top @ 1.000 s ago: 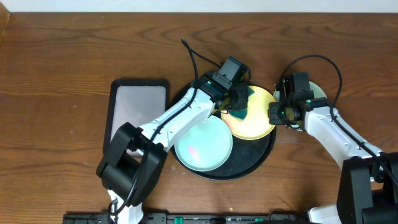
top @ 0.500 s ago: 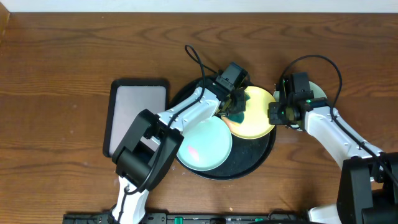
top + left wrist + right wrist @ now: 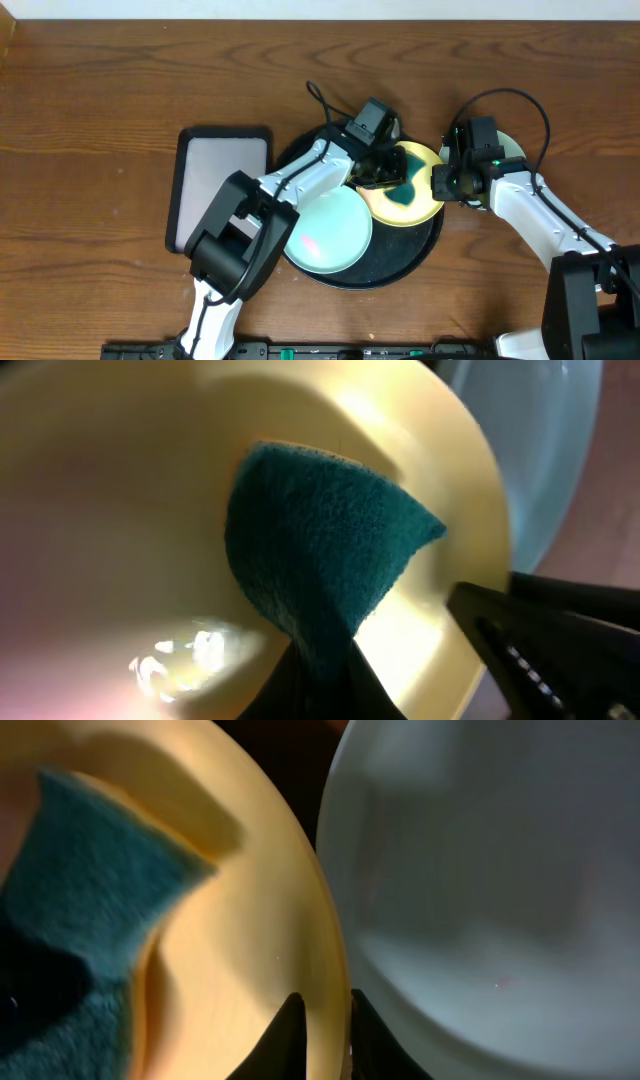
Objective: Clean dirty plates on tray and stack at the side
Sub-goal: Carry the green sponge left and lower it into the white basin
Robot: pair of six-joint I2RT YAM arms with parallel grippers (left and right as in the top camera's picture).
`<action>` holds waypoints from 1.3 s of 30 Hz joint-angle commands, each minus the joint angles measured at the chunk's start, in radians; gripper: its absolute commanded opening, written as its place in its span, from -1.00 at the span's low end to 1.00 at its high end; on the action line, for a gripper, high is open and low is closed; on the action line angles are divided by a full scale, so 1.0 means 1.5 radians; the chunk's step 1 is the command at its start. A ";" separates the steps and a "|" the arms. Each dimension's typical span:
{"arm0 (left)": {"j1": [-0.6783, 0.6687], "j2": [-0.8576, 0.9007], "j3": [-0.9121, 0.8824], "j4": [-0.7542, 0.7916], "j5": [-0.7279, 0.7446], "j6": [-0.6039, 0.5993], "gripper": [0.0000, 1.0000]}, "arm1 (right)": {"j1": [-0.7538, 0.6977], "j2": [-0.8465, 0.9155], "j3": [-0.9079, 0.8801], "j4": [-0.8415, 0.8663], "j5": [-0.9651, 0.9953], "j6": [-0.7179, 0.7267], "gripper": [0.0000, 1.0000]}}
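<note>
Left claw point(image 3: 318, 672) with teal sponge point(image 3: 322, 550) on yellow plate point(image 3: 120, 510); right claw point(image 3: 322, 1025) at rim

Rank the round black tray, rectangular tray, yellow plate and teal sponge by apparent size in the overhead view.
Largest to smallest:
round black tray
rectangular tray
yellow plate
teal sponge

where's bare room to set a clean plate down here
Bare table left of the rectangular tray and behind both trays; the rectangular one's grey inside too. Crowded: the round tray, with the left arm and right arm at the yellow plate.
</note>
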 commanded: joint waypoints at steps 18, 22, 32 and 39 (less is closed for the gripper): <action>0.154 -0.215 0.001 -0.348 -0.313 0.186 -0.85 | 0.000 -0.010 -0.004 0.002 -0.008 0.000 -0.65; 0.249 -0.215 0.001 -0.406 -0.313 0.225 -0.85 | 0.000 -0.010 -0.004 0.002 -0.008 0.000 -0.64; 0.418 -0.215 -0.043 -0.426 -0.313 0.259 -0.84 | 0.000 -0.010 -0.004 0.002 -0.008 0.000 -0.63; 0.442 -0.214 -0.139 -0.338 -0.313 0.295 -0.84 | 0.000 -0.010 -0.004 0.002 -0.008 0.000 -0.63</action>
